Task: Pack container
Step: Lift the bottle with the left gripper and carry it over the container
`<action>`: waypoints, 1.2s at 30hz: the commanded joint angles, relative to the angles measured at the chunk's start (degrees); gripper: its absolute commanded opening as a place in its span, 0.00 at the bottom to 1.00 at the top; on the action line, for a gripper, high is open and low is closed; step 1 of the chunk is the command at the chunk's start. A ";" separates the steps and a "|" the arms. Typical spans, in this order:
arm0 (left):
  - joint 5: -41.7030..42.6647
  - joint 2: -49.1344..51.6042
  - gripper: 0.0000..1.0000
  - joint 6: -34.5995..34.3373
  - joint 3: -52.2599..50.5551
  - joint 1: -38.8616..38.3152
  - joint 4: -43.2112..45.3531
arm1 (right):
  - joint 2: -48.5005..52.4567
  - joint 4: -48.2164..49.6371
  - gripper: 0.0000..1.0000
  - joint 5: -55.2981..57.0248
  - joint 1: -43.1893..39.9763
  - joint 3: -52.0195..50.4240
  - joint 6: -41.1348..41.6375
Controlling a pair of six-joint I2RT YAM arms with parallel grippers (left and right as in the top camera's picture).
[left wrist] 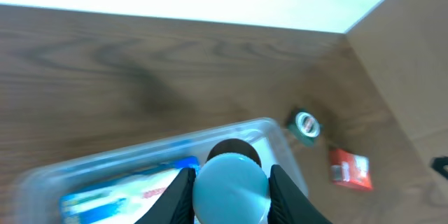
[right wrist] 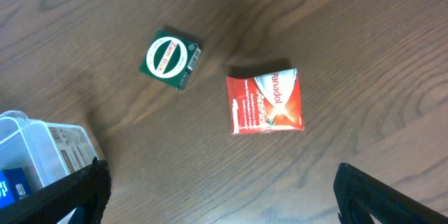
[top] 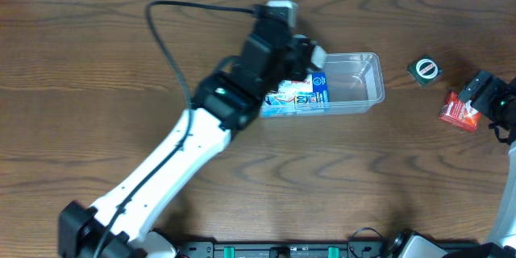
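The container [top: 359, 81], a clear rectangular tub, lies right of the table's middle, and a blue-and-white box [top: 300, 95] lies in its left end. My left gripper [top: 310, 58] hovers over that end, shut on a round pale-blue-topped item [top: 318, 54]. In the left wrist view the pale round item [left wrist: 229, 189] fills the gap between my fingers [left wrist: 177, 197], with the container's rim [left wrist: 269, 123] and the blue-and-white box [left wrist: 122, 190] below it. My right gripper [top: 481, 97] stands open beside a red Panadol box [top: 459, 111], and its fingers [right wrist: 78, 196] hold nothing.
A small green box with a round white label [top: 425, 69] sits right of the container, close to the red box [right wrist: 265, 102]. The green box [right wrist: 170, 57] lies up-left of the red one in the right wrist view, with the container's corner [right wrist: 28, 147] at the left edge. A black cable [top: 161, 32] trails behind the left arm.
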 commanded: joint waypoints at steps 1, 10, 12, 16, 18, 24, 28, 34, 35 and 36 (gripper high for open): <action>-0.04 3.50 0.22 -5.92 1.46 -3.26 3.58 | 0.33 -0.74 0.99 0.61 0.74 1.03 0.68; -0.09 11.30 0.22 -9.29 1.46 -7.82 12.17 | 0.33 -1.29 0.99 0.57 0.74 1.03 0.68; -0.52 12.13 0.22 -9.27 1.46 -8.46 12.68 | 0.33 -1.40 0.99 0.57 0.74 1.03 0.68; -1.05 13.79 0.22 -9.22 1.46 -9.29 14.21 | 0.33 -1.46 0.99 0.55 0.76 1.03 0.70; -2.49 14.40 0.22 -9.20 1.46 -9.57 14.56 | 0.33 -1.49 0.99 0.55 0.79 1.03 0.70; -7.45 14.80 0.22 -3.10 1.46 -10.73 14.62 | 0.35 -2.05 0.99 0.52 0.81 1.03 0.74; -8.81 14.78 0.22 0.70 1.49 -11.08 13.49 | 0.35 -2.23 0.99 0.52 0.81 1.03 0.74; -10.03 14.73 0.22 2.40 1.49 -11.08 10.27 | 0.35 -2.23 0.99 0.55 0.81 1.03 0.90; -10.03 14.73 0.22 2.43 1.49 -11.08 9.88 | 0.35 -2.23 0.99 0.52 0.81 1.01 0.98; -10.03 14.73 0.22 2.49 1.49 -11.08 9.88 | 0.35 -2.25 0.99 0.52 0.81 1.01 0.98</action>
